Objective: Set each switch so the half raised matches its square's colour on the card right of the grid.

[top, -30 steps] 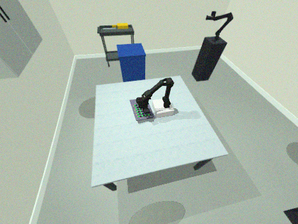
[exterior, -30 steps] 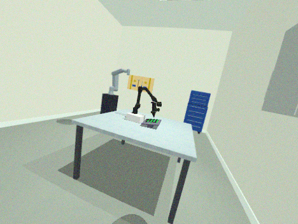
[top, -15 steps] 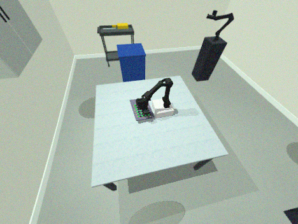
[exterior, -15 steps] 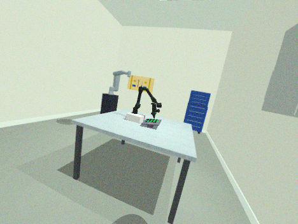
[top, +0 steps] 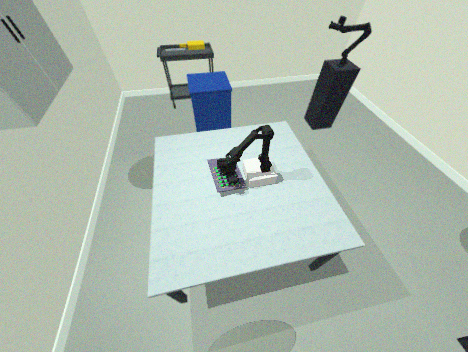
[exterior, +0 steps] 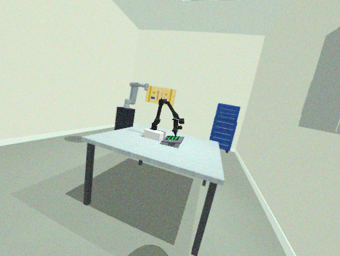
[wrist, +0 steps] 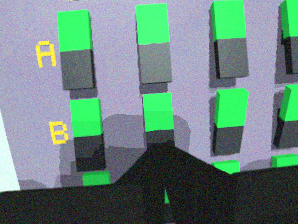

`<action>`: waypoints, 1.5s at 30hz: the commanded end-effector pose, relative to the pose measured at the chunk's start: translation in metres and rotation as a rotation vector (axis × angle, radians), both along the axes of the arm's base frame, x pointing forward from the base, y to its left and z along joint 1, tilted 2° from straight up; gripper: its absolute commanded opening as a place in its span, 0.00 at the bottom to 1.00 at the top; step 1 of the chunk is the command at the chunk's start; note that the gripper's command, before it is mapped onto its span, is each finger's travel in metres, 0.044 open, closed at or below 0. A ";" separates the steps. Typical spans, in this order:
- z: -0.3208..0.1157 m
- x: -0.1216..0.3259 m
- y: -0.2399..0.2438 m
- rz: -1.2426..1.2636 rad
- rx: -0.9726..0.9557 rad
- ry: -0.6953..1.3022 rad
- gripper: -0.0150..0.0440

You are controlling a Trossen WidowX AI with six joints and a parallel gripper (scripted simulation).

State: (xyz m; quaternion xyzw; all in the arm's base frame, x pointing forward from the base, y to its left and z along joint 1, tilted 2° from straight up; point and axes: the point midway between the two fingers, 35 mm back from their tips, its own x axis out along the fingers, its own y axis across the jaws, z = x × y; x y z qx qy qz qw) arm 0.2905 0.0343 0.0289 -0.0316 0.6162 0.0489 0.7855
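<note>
If I'm reading the wrist view right, the slim black metal claw (top: 231, 180) (exterior: 176, 135) (wrist: 160, 153) is pinched shut on nothing, right over the near end of the green-and-grey rocker switch (wrist: 158, 114), row B, toward the left edge of the purple panel (top: 213, 163) (exterior: 179, 142) (wrist: 27, 95), so any press probably goes straight down

Top: high, distant, facing down across table (top: 250, 220) (exterior: 156, 149); exterior: lower, distant, sharing it; wrist: close over switches.
</note>
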 end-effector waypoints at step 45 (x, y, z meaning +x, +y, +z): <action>-0.005 0.001 0.000 -0.005 -0.002 -0.001 0.25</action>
